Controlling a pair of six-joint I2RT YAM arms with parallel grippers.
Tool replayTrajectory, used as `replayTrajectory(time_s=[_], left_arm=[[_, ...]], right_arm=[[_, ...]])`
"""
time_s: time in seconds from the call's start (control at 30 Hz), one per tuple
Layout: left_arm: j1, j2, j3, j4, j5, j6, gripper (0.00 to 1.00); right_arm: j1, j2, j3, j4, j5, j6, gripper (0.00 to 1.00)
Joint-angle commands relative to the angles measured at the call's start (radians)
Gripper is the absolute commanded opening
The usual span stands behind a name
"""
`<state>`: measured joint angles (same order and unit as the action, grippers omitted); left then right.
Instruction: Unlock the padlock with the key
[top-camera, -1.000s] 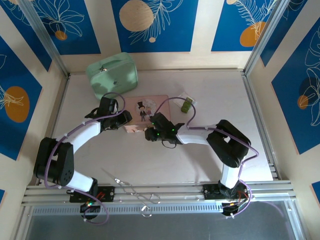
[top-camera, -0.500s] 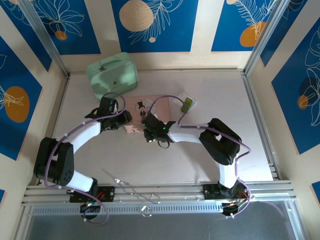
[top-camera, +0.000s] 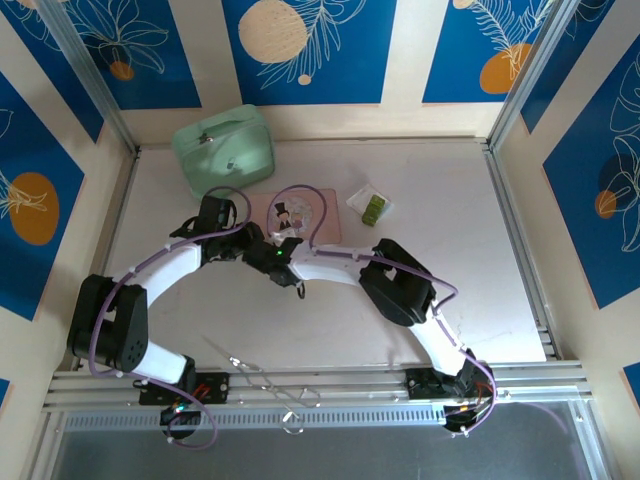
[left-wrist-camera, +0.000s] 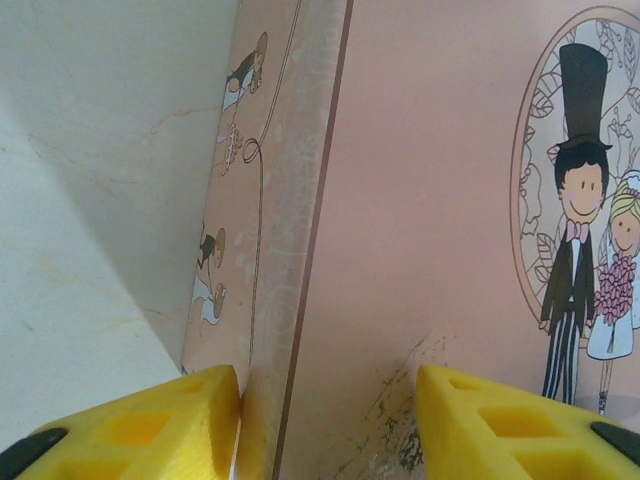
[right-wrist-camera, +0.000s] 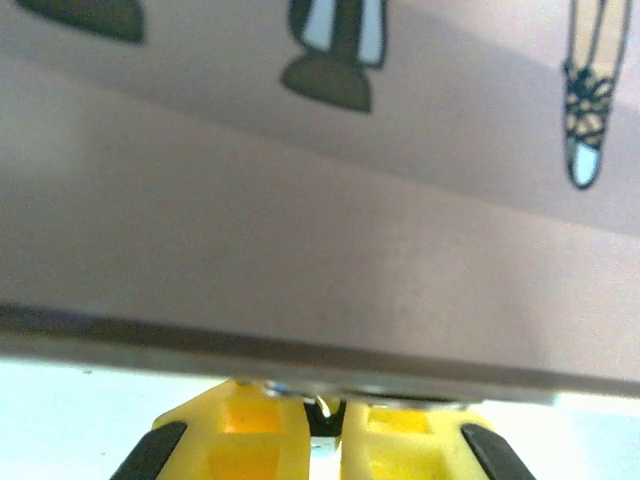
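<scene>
Right gripper (right-wrist-camera: 323, 425), swung left to the near edge of the flat pink illustrated tin (top-camera: 318, 212), is pressed together; left gripper (left-wrist-camera: 330, 400) straddles its corner, spread; unlocking seemingly remains.

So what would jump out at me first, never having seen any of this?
Probably the pink tin with its cartoon bride and groom, in the middle of the table. At its near edge the left pincer straddles a corner, yellow jaws apart, and the right pincer is shut, right up against its side. Behind them a mint-green case sits at the back left.
</scene>
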<state>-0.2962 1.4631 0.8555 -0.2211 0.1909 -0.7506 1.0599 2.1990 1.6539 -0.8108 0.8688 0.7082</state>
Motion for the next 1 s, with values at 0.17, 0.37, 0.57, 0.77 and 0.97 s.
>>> replayTrajectory(time_s=[0.17,0.37,0.57,0.77,0.97], left_arm=[[0.005,-0.006,-0.02,0.011,0.021,0.003,0.49],[0.005,0.0,-0.018,0.014,0.023,0.002,0.49],[0.005,-0.006,-0.012,0.004,0.019,0.01,0.49],[0.008,-0.005,-0.014,0.012,0.02,0.005,0.49],[0.009,0.0,-0.01,0.015,0.034,0.001,0.49]], right_arm=[[0.023,-0.046,-0.1,0.046,-0.029,-0.059,0.3],[0.018,-0.207,-0.234,0.21,-0.096,-0.105,0.38],[0.012,-0.399,-0.413,0.396,-0.197,-0.145,0.4],[-0.135,-0.483,-0.526,0.534,-0.457,-0.105,0.2],[-0.231,-0.45,-0.575,0.647,-0.586,-0.051,0.1]])
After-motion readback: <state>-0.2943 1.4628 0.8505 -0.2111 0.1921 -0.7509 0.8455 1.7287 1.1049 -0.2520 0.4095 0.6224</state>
